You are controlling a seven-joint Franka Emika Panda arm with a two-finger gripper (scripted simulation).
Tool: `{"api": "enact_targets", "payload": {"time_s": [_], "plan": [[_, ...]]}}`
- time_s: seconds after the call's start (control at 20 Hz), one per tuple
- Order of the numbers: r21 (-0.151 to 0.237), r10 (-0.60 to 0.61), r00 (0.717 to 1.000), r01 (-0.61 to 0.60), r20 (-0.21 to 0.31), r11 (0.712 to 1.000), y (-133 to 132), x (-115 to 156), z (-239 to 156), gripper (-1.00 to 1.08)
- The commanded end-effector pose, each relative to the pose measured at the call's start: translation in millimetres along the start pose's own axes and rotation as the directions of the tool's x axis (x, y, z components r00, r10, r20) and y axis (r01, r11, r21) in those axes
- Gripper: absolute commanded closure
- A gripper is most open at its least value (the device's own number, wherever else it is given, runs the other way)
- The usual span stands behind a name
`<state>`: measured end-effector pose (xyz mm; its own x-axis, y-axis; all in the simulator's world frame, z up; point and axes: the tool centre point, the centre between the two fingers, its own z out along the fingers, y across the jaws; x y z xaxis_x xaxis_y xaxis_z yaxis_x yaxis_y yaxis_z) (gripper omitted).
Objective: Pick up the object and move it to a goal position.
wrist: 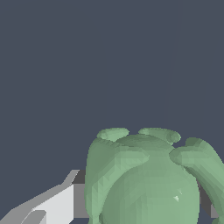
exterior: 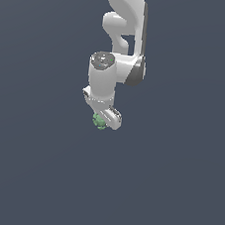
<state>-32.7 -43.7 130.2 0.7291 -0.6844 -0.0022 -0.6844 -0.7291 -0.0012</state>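
Note:
The object (exterior: pixel 99 121) is a small pale green lumpy item. It sits right at the tip of my white gripper (exterior: pixel 103 121) in the exterior view. In the wrist view the object (wrist: pixel 148 179) fills much of the picture, with one grey and white finger (wrist: pixel 57 203) against its side and a sliver of the other finger (wrist: pixel 210 205) on the far side. The jaws stand close around the object, shut on it. No goal marker shows in either view.
The white arm (exterior: pixel 120 45) comes down from the upper middle of the exterior view. A plain dark grey-blue surface (exterior: pixel 38 165) lies all around, with no other objects or edges in view.

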Motion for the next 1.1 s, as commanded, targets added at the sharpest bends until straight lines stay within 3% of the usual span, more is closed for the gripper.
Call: {"api": "enact_targets", "payload": {"time_s": [0.0, 0.55, 1.05], "plan": [[0.001, 0.0, 1.0, 0.0, 0.0, 1.0, 22, -2, -15, 1.08], [0.001, 0.0, 1.0, 0.0, 0.0, 1.0, 100, -6, -73, 1.08], [-0.001, 0.0, 1.0, 0.0, -0.002, 1.0, 128, -5, -96, 1.08]]}}
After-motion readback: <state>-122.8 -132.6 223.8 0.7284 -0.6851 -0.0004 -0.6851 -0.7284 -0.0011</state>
